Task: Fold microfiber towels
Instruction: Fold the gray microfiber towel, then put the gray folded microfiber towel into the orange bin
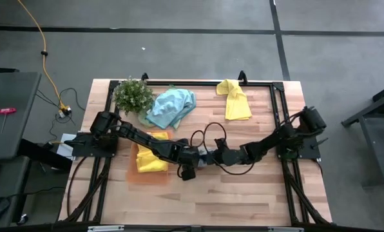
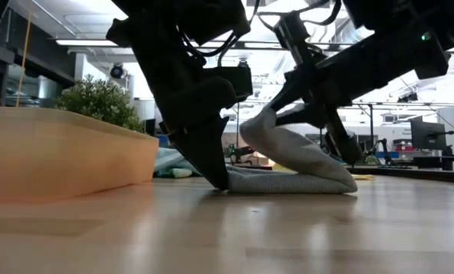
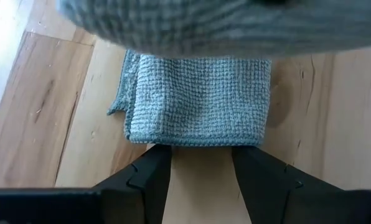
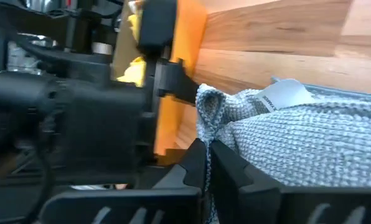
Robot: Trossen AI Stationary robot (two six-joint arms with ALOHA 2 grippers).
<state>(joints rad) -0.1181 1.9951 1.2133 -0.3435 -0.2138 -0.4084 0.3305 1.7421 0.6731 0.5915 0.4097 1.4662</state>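
A grey towel (image 1: pixel 203 158) lies folded at the table's middle. One layer of it (image 2: pixel 295 152) is raised off the rest and slopes up to my right gripper (image 4: pixel 205 146), which is shut on it. My left gripper (image 3: pixel 201 152) stands open, pointing steeply down, with its fingertips on the table at the folded towel's edge (image 3: pixel 198 142). A yellow towel (image 1: pixel 150 156) lies in the orange tray (image 1: pixel 133 175). A light blue towel (image 1: pixel 171 107) and a second yellow towel (image 1: pixel 234 100) lie crumpled at the far side. My left gripper stands with its fingertips (image 2: pixel 222 181) right at the grey towel's edge; I cannot tell whether they touch it. My right gripper pinches a bunched corner of the raised layer (image 4: pixel 209 106) between its two fingers, coming from the table's right and slanting down. The layer slopes up from the fold (image 2: pixel 347 183), which rests on the table.
A small green plant (image 1: pixel 133 95) stands at the far left, beside the blue towel. The orange tray's wall (image 2: pixel 59 152) rises left of the grey towel. Bare wood lies along the near edge (image 1: pixel 198 206).
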